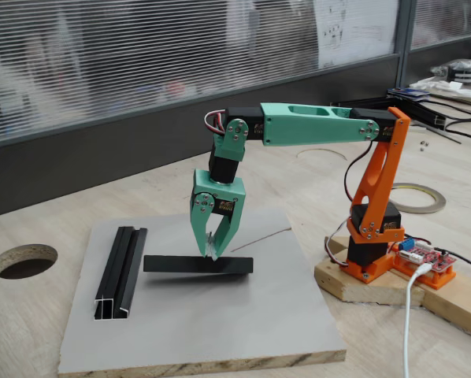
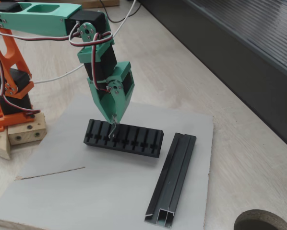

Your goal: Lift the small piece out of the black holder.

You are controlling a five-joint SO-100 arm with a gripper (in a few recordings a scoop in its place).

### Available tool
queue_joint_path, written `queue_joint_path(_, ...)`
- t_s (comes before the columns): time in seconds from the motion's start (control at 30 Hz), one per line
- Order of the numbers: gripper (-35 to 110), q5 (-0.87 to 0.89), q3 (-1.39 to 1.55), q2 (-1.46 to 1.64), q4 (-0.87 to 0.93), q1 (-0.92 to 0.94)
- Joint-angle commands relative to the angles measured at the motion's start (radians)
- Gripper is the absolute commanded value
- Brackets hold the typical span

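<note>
Item: 1 green-and-orange arm, posed nose-down over the black holder (image 2: 124,137), which is tipped and partly raised off the middle of a grey board (image 1: 220,331) on a wooden table (image 1: 31,315). Gripper (image 2: 114,123): fingers drawn close together, tips just above the slotted top toward the left end of the holder in a fixed view (image 2: 114,123); in both fixed views a thin pale sliver, taken to be the small piece (image 2: 113,130), hangs between the tips and reaches down to the slot row. Whether its lower end is clear of the slot or seated in it cannot be told. Also on the board: 1 black channel rail (image 2: 172,178), close beside the holder's end, and 1 thin brown crack in the board's surface. Step in hand, by judgement: the pinch is made and the lift is under way, with the holder coming up with the piece. Next move calls for a straight vertical rise with steady grip, no sideways drift, since the sliver could bind on the slot wall or slip from the tips.
</note>
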Motion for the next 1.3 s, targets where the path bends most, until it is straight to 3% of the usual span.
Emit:
queue_joint_path(0.0, 4, 0.005, -0.021, 0.055, 0.006, -0.014)
queue_joint_path(1.27, 5, 0.005, -0.020, 0.213, 0.005, 0.080)
